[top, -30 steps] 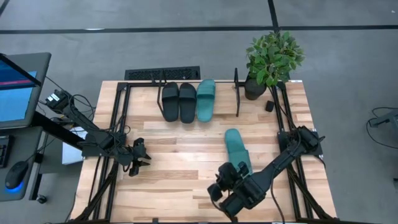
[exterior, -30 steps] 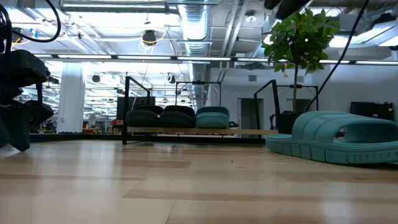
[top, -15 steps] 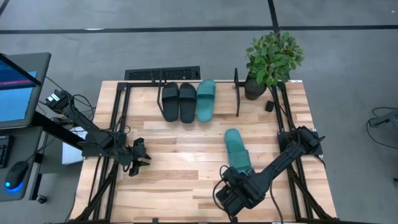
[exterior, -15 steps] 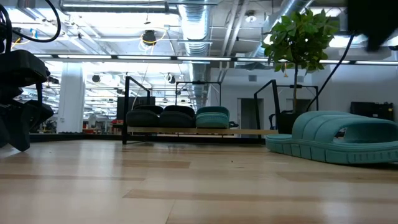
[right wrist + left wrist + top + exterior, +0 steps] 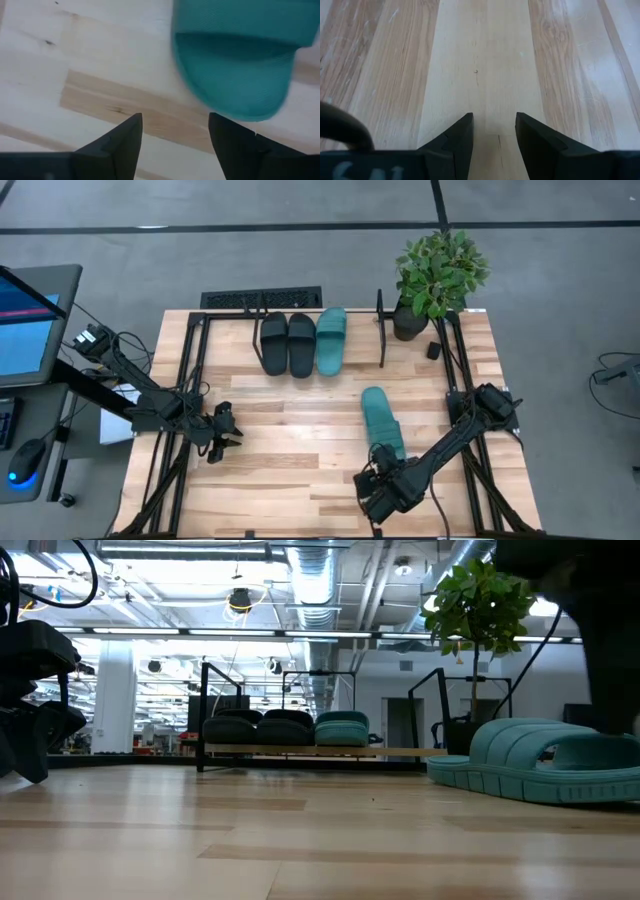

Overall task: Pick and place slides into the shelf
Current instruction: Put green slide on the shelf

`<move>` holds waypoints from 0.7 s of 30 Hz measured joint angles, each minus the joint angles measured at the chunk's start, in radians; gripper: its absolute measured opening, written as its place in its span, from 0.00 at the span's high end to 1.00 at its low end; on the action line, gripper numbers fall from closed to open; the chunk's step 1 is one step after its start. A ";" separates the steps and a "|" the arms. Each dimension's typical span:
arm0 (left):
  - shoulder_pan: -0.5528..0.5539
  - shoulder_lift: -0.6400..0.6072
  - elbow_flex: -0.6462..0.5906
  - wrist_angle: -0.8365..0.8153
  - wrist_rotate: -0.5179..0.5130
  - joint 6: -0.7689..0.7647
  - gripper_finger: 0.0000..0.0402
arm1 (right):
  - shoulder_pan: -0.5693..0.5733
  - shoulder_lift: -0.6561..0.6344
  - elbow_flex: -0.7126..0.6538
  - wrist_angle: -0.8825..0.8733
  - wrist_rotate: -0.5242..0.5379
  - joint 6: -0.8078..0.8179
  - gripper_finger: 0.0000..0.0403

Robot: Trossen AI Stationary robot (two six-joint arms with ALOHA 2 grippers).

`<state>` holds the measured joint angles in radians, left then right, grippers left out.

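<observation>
The low black shelf stands at the table's far edge and holds two black slides and one teal slide. They also show in the low view. A second teal slide lies flat on the table right of centre, and shows in the low view. My right gripper is open just near of this slide's near end and touches nothing. Its own view shows bare wood between the fingers. My left gripper waits open over bare wood at the left.
A potted plant stands at the far right corner, with a small black object near it. Black arm-mount frames run along both sides of the table. A black keyboard-like panel lies beyond the far edge. Bare wood lies at the centre and left.
My right gripper has moved toward the table's right edge and come down to the near end of the loose teal slide, opening wider. The slide has not moved.
</observation>
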<state>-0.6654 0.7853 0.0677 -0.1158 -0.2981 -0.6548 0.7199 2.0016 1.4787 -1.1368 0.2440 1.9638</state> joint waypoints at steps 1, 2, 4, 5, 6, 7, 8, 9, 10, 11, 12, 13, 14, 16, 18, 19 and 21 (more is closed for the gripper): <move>0.000 0.000 0.000 0.000 0.000 0.000 0.66 | 0.000 -0.001 -0.012 0.026 0.000 0.017 0.47; 0.000 0.000 0.000 0.000 0.000 0.000 0.66 | -0.001 -0.002 -0.025 0.052 0.000 0.034 0.47; 0.000 0.000 0.000 0.000 0.000 0.000 0.66 | -0.004 -0.001 -0.049 0.089 0.000 0.057 0.49; 0.000 0.000 0.000 0.000 0.000 0.000 0.66 | -0.009 -0.001 -0.052 0.101 -0.002 0.063 0.49; 0.000 0.000 0.000 0.000 0.000 0.000 0.66 | -0.011 -0.001 -0.053 0.109 -0.004 0.066 0.50; 0.000 0.000 0.000 0.000 0.000 0.000 0.66 | -0.011 -0.001 -0.054 0.111 -0.007 0.063 0.51; 0.000 0.000 0.000 0.000 0.000 0.000 0.66 | -0.011 -0.001 -0.056 0.106 -0.010 0.050 0.52; 0.000 0.000 0.000 0.000 0.000 0.000 0.66 | -0.011 -0.001 -0.056 0.094 -0.017 0.035 0.52; 0.000 0.000 0.000 0.000 0.000 0.000 0.66 | -0.011 -0.001 -0.056 0.081 -0.030 0.026 0.53; 0.000 0.000 0.000 0.000 0.000 0.000 0.66 | -0.011 -0.001 -0.056 0.061 -0.046 0.023 0.54; 0.000 0.000 0.000 0.000 0.000 0.000 0.66 | -0.011 -0.001 -0.056 0.035 -0.063 0.021 0.55; 0.000 0.000 0.000 0.000 0.000 0.000 0.66 | -0.011 -0.001 -0.056 0.006 -0.076 0.021 0.56; 0.000 0.000 0.000 0.000 0.000 0.000 0.66 | -0.011 -0.001 -0.056 -0.023 -0.089 0.021 0.57; 0.000 0.000 0.000 0.000 0.000 0.000 0.66 | -0.007 -0.001 -0.056 -0.083 -0.116 0.021 0.59; 0.000 0.000 0.000 0.000 0.000 0.000 0.66 | -0.007 -0.001 -0.056 -0.133 -0.133 0.021 0.60; 0.000 0.000 0.000 0.000 0.000 0.000 0.66 | -0.007 -0.001 -0.056 -0.148 -0.138 0.021 0.61; 0.000 0.000 0.000 0.000 0.000 0.000 0.66 | -0.007 -0.001 -0.056 -0.163 -0.141 0.020 0.62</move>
<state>-0.6653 0.7853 0.0679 -0.1158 -0.2979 -0.6552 0.7132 2.0008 1.4223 -1.2998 0.1028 1.9842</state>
